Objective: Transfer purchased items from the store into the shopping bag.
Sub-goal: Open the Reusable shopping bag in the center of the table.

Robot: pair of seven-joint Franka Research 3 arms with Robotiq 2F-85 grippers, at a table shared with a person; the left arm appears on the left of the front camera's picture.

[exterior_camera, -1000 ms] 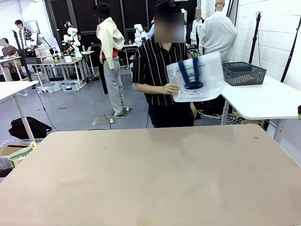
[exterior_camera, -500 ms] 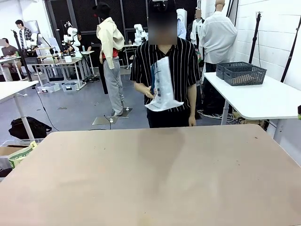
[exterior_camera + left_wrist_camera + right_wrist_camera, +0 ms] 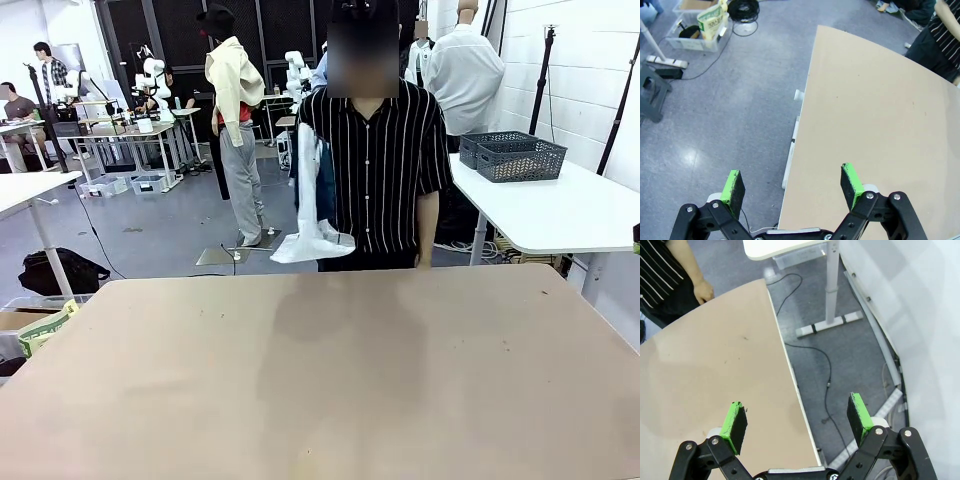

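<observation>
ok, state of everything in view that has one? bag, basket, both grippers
Translucent white plastic shopping bag with navy handles: hanging limp at the person's side, not on the tan table.
Dark grey lattice plastic basket: upright on the white side table; contents can't be made out.
Left gripper: open, holding nothing.
Right gripper: open, holding nothing.

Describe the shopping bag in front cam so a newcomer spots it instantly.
Find the person in the black striped shirt at the far edge of the beige table. The translucent white plastic shopping bag hangs at their side toward picture left, off the tabletop. Unlike the dark mesh baskets on the white side table, it is limp, pale and navy-strapped.
</observation>
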